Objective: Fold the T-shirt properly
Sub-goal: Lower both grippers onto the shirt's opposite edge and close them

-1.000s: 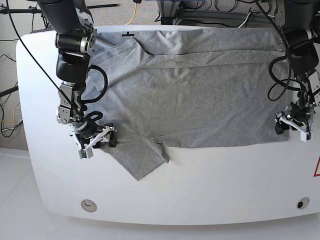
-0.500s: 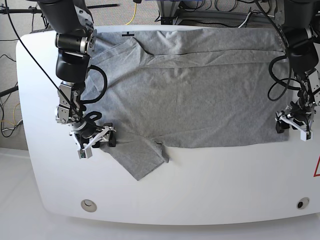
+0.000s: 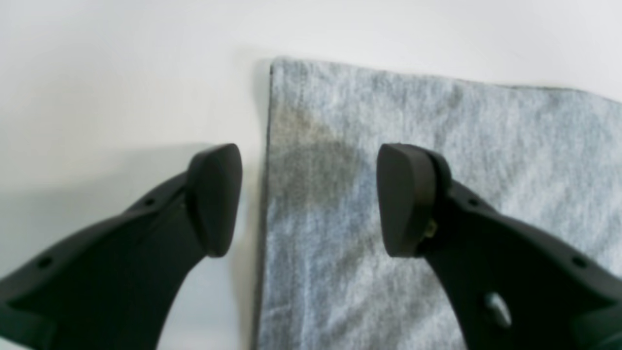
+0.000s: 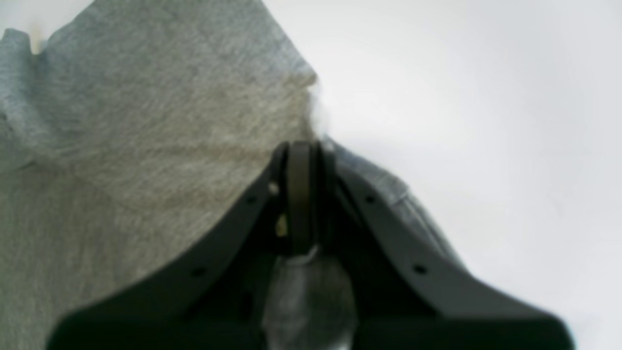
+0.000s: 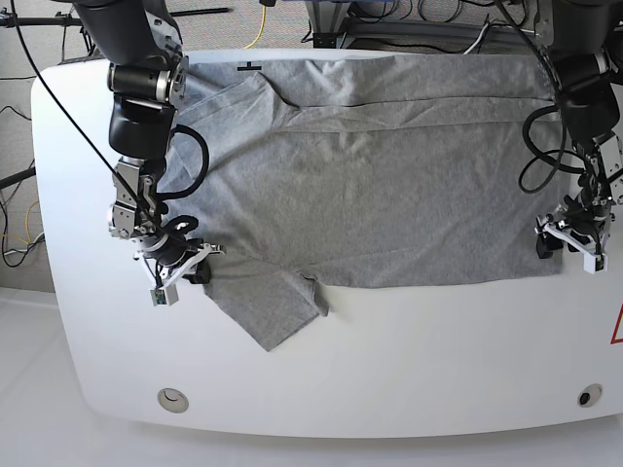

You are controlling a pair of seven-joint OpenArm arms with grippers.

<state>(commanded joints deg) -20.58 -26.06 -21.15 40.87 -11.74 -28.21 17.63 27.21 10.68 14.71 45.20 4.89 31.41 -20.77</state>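
Starting at the left of your base view, your right gripper (image 5: 180,273) sits at the shoulder end of the heather-grey cotton T-shirt (image 5: 380,185), right where the near sleeve (image 5: 268,309) branches off. Its wrist view shows the black jaws pressed together with a pinch of grey fabric (image 4: 311,146) caught between the tips, so it has hold of the shirt's edge.

Across the middle, the T-shirt lies spread flat on the white rounded table (image 5: 409,360), plain side up, with its far edge folded over in a long band and the near sleeve splayed out toward you.

At the right, your left gripper (image 5: 566,243) hovers at the near hem corner (image 3: 286,78). Its jaws stand wide apart, one finger over bare table and the other over fabric, straddling the shirt's side edge and gripping nothing.
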